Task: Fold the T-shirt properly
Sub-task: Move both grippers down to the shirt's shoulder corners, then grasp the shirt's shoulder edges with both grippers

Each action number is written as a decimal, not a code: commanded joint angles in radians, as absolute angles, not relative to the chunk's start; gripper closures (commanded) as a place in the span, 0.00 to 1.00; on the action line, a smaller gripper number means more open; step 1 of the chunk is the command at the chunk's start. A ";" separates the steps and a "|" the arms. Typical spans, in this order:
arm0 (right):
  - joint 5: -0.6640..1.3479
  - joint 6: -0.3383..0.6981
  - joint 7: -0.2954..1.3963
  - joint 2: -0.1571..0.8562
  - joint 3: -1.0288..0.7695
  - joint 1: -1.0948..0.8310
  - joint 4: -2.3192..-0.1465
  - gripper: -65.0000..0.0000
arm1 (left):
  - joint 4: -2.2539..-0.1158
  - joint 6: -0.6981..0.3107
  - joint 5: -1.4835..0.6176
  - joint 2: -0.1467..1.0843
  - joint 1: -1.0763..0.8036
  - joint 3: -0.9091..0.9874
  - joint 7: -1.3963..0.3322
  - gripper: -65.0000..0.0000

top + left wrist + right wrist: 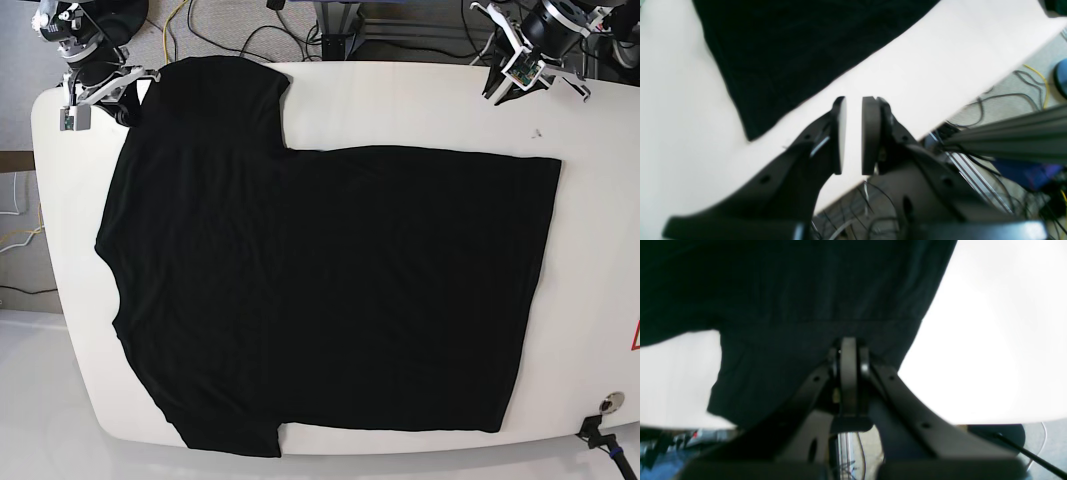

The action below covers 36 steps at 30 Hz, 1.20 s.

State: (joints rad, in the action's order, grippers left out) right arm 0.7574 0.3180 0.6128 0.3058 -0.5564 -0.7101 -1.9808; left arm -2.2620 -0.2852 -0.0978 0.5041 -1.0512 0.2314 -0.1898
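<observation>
Spread flat over most of the white table [590, 250]: the T-shirt [330, 290], plain black, unfolded, hem toward the table's right end in the base view, collar end toward its left end. One short sleeve [215, 95] reaching toward the table's far edge; the other sleeve [225, 425] lying at the near edge. Fabric smooth, with no fold made in it yet.

At the far left corner of the table in the base view, beside the far sleeve: the right gripper [100, 90]. In the right wrist view, right gripper [849, 350] with its jaws pressed together, no gap showing between the pads, tips lying over the black sleeve near its shoulder seam. No cloth is pinched between them. White table [990, 340] bare on either side of that sleeve.

At the far edge of the table toward its right end in the base view, apart from the shirt: the left gripper [530, 70]. In the left wrist view, left gripper [853, 133] with a narrow gap between its two flat pads [870, 133], nothing held, white table [907, 83] visible through the gap. A corner of the T-shirt [790, 56] lying just beyond the tips, not touching them.

Off the table edge in the left wrist view: a metal rail [1007, 136] and loose cables [1023, 86] on the floor.

No containers anywhere on the table.
</observation>
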 commanded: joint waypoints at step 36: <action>0.753 0.455 0.599 0.323 -0.716 -0.587 -1.958 0.76 | -2.024 -0.302 -0.316 0.500 -0.554 0.290 -0.323 0.69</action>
State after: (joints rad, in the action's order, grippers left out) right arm 0.7399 0.4500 0.6136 0.3077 -0.7059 -0.5880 -1.9491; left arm -2.0125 -0.3111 -0.3004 0.4866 -0.5529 0.2813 -0.3435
